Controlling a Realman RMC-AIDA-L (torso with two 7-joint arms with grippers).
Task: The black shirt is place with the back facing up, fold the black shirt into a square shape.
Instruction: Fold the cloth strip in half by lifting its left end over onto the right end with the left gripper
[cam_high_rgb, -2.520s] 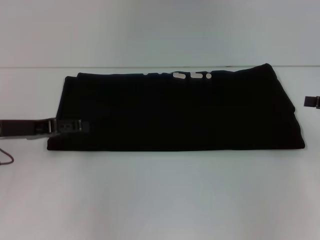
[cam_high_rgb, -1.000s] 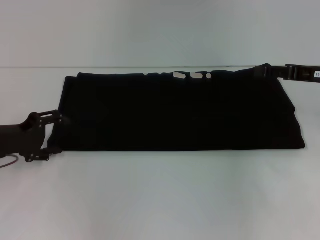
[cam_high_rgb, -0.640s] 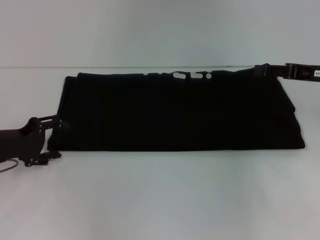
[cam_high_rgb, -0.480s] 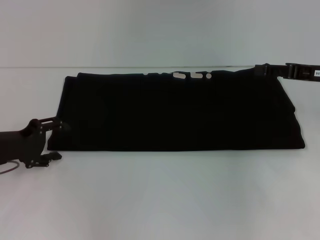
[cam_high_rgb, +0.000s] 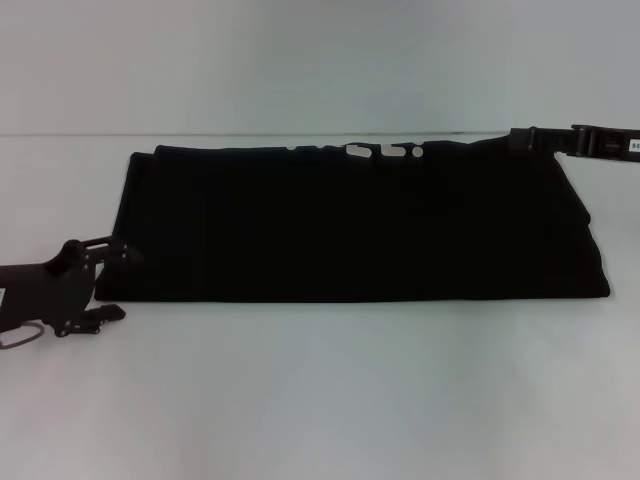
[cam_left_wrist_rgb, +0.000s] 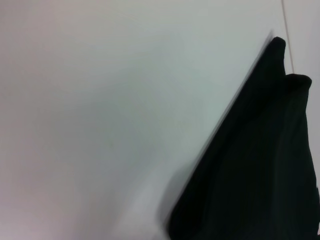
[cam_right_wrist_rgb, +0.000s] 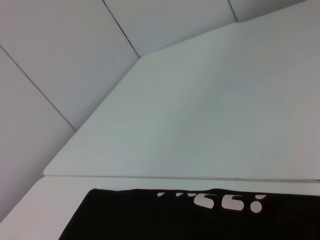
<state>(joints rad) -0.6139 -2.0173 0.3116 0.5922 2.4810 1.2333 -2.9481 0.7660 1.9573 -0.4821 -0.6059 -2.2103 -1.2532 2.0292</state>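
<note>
Black shirt | folded band | white lettering at far edge, unreadable

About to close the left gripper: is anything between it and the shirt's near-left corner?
Nothing visible. The left gripper sits at the black shirt's near-left corner, only bare table around it.
</note>
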